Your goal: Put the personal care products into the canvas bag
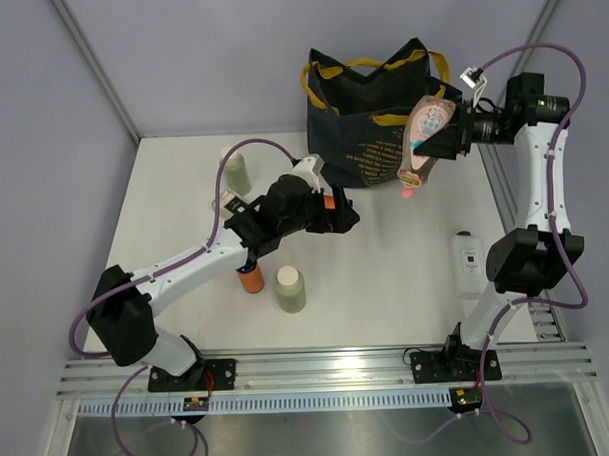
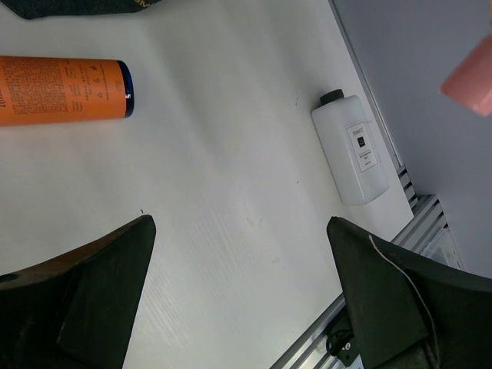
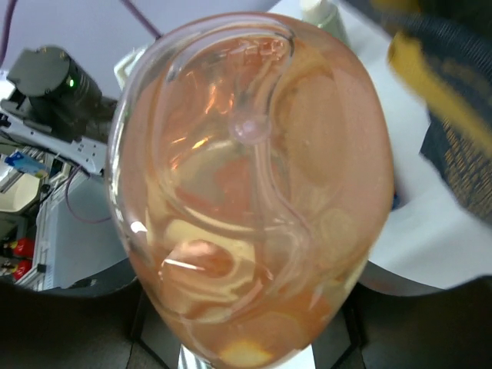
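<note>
Beside canvas bag (image 1: 367,146), R end effector (image 1: 434,134) clamped on peach bottle (image 1: 420,152), L end effector (image 2: 240,227) wide open

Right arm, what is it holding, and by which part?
The peach bottle, gripped at its wide end, away from the cap. The left fingers hold nothing.

Left wrist view: the lying orange bottle (image 2: 61,90) is cut off by the left edge, and only a sliver of the canvas bag (image 2: 77,6) is caught at the top. The label print on the white bottle (image 2: 355,150) is too small to be read. From above, the standing orange bottle (image 1: 250,281) is half covered by the left arm (image 1: 186,262). On the right wrist, the bag is seen blurred behind the peach bottle (image 3: 254,192).
</note>
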`<action>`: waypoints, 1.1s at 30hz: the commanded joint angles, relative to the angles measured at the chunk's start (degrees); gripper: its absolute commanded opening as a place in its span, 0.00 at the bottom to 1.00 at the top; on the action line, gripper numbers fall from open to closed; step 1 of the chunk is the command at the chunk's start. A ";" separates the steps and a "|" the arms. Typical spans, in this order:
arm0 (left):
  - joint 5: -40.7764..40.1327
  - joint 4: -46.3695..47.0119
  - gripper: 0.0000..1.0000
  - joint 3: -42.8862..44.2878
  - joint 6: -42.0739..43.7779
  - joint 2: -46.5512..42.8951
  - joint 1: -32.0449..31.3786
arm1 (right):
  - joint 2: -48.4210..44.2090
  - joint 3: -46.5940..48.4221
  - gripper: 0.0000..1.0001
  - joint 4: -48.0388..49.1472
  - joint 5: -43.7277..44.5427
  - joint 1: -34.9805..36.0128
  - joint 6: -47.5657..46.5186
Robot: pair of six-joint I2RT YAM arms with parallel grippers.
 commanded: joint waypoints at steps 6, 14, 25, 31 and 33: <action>-1.08 1.23 0.99 1.02 -0.18 -3.53 0.42 | 14.23 31.58 0.00 -5.76 -18.31 1.31 20.04; -0.99 1.14 0.99 0.85 -2.03 -3.10 0.42 | 10.73 13.13 0.00 92.00 -7.26 3.16 113.38; -3.89 -1.41 0.99 -1.52 -2.73 -6.43 0.50 | 25.92 31.33 0.00 110.08 13.13 2.98 124.27; -3.98 -2.12 0.99 -1.61 -2.73 -6.35 0.50 | 27.16 32.82 0.00 99.20 22.02 3.59 110.35; -4.24 -2.29 0.99 -1.61 -2.56 -6.52 0.50 | 24.96 31.07 0.00 91.50 25.00 3.95 103.38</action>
